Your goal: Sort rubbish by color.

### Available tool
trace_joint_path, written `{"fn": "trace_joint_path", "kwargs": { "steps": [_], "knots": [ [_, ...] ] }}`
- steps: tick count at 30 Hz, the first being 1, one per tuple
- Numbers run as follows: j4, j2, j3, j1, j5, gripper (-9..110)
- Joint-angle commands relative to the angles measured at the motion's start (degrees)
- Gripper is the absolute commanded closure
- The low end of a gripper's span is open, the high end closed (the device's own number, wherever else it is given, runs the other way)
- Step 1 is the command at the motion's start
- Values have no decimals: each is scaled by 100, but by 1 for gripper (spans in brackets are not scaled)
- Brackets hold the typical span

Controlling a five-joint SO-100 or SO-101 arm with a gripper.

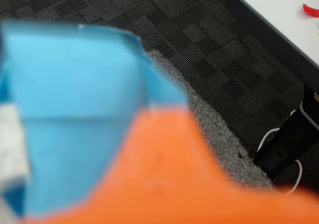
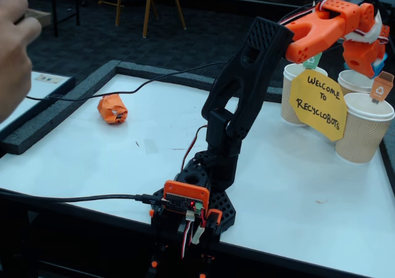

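Wrist view: blurred, close-up light blue paper wad [image 1: 75,119] filling the left half, pinched against the orange finger [image 1: 164,179] of the hand; too blurred to give the wad's long axis for sure, seemingly running up and down the picture. Behind, dark carpet floor [image 1: 124,10] and a white tabletop [image 1: 289,20] corner at upper right.

Fixed view: hand [image 2: 374,55] raised at upper right, above the paper cups [image 2: 364,133], narrowed on a sliver of light blue that peeks out at its tip; jaw gap itself not visible. Yellow sign [image 2: 320,105] leaning against the cups. Orange paper wad [image 2: 112,109] lying on the white tabletop [image 2: 123,160] at left, well apart from the arm, long axis roughly front to back, slightly tilted. Person's hand [image 2: 13,49] at the left edge.
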Motion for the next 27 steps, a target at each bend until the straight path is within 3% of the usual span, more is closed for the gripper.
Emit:
{"fn": "trace_joint_path", "kwargs": {
  "steps": [1,6,9,14,19,27],
  "knots": [
    [-202,325,-519,149,-132,101],
    [-554,281,-70,149,-132,84],
    [-668,158,26,149,-132,79],
    [-844,35,237,149,-132,81],
    [-879,35,299,149,-132,101],
    [-422,53,-264,149,-132,99]
  ]
}}
